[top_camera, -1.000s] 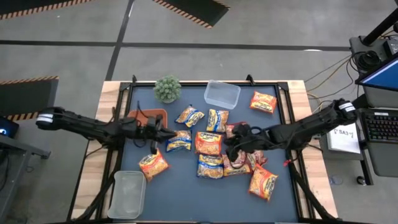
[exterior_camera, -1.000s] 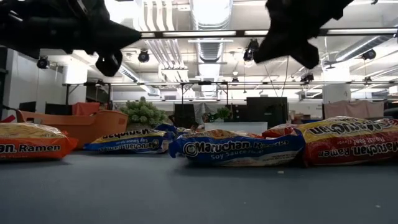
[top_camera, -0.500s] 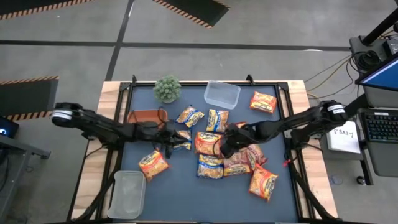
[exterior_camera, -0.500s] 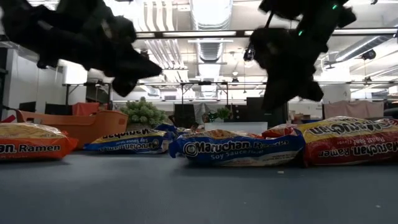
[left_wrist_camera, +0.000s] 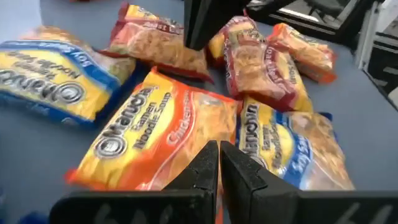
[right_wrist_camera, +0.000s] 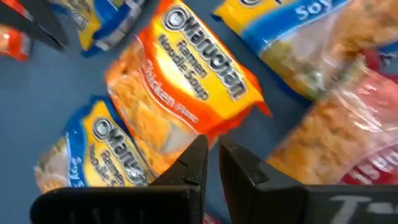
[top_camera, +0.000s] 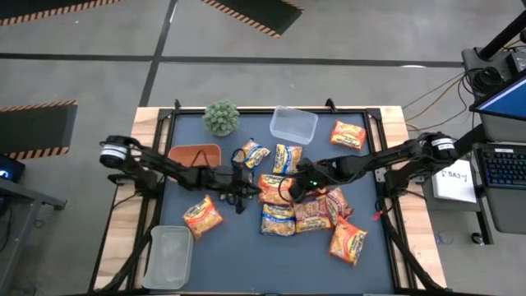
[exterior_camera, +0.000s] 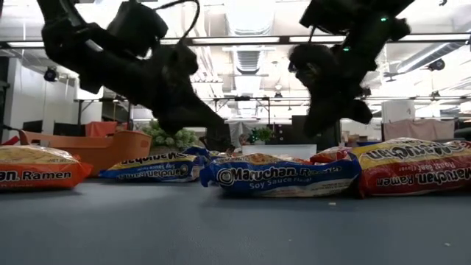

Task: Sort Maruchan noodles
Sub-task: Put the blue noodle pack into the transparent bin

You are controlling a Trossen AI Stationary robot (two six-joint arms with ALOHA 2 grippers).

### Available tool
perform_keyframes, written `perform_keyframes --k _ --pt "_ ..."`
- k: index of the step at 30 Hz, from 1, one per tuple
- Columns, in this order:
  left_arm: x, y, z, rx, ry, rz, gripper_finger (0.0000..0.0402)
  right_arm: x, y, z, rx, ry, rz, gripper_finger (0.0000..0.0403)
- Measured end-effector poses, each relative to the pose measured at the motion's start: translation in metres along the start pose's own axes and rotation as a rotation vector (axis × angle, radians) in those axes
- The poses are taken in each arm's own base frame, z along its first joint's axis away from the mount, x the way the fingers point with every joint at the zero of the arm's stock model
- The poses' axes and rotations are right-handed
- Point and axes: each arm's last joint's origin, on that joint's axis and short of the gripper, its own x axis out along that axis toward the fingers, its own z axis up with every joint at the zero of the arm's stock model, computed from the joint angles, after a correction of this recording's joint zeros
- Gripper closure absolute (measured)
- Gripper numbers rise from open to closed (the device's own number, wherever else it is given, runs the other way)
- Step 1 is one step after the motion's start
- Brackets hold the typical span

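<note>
Dark blue-grey matting covers the table [top_camera: 246, 255], framed by pale wooden edges, on a grey concrete floor marked with striped tape. Beyond the table, the low view shows an open workshop with white ceiling ducts, strip lights and desks.

Noodle packets [top_camera: 278, 219] lie scattered across the middle and right of the mat, with one orange packet [top_camera: 348, 134] apart at the far right and another [top_camera: 202, 217] near the left. Readable print includes "Maruchan Ramen Noodle Soup" with "Chicken Flavor" on the orange packet [left_wrist_camera: 163, 132] in the centre, and "Soy Sauce" on a blue-and-yellow packet [exterior_camera: 280, 179] in front.

A small green plant [top_camera: 220, 117] and a clear tub [top_camera: 293, 123] stand at the far side; another clear tub [top_camera: 168, 255] sits at the near left, an orange tray [top_camera: 195, 154] on the left.

Left gripper [top_camera: 238, 185], fingers pressed together and holding nothing, hangs just left of the central orange packet. Right gripper [top_camera: 294, 189], fingers nearly together and empty, hangs just at its right.
</note>
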Motion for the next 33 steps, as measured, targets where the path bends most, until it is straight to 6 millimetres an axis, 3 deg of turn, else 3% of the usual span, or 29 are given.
perform_keyframes --k 11,23,33 --pt "0.008 0.003 -0.011 -0.005 0.029 0.007 0.0402 0.002 0.000 -0.001 -0.124 0.005 -0.003 0.0328" --pt "0.012 0.003 -0.014 0.000 0.042 0.011 0.0402 0.001 0.000 -0.001 -0.128 0.001 0.006 0.0391" --pt "0.018 0.001 -0.004 0.001 0.009 0.005 0.0402 0.001 -0.004 0.003 -0.110 -0.003 -0.013 0.0387"
